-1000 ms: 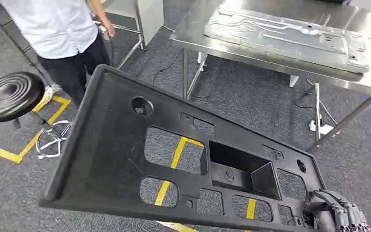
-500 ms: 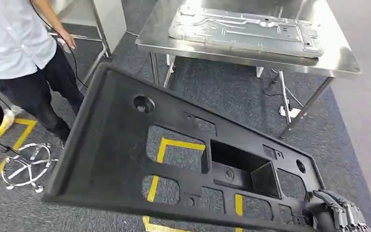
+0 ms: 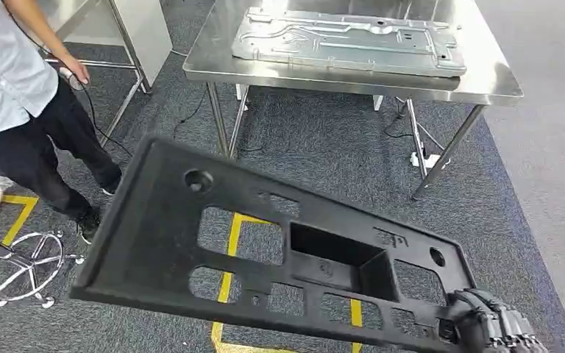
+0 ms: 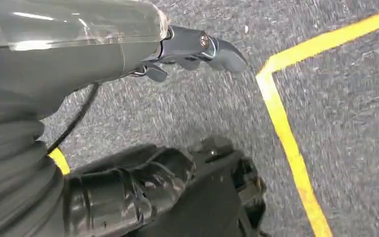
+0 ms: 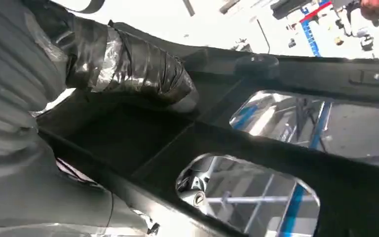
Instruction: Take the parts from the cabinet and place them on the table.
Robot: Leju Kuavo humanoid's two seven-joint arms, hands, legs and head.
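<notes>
A large black plastic panel (image 3: 154, 243) with several cut-outs is held tilted above the floor, stretching from lower right to the left. My right hand (image 3: 496, 331) grips its near right corner at the head view's bottom edge. In the right wrist view the taped thumb (image 5: 128, 64) presses on the panel (image 5: 276, 143) beside a recessed pocket. Ahead stands a steel table (image 3: 213, 62) with a flat silver metal panel (image 3: 346, 40) lying on it. My left hand (image 4: 177, 118) hangs over the carpet and holds nothing, thumb and fingers apart.
A person (image 3: 15, 95) in a white shirt and dark trousers stands at the left, beside a white cabinet (image 3: 143, 29). A stool's chrome base (image 3: 22, 268) sits at lower left. Yellow tape lines (image 3: 232, 235) mark the grey carpet. Cables lie under the table.
The camera has turned: the table has slid left to the middle of the view and the person and stool toward the left edge. The panel stays in my right hand, now slightly lower.
</notes>
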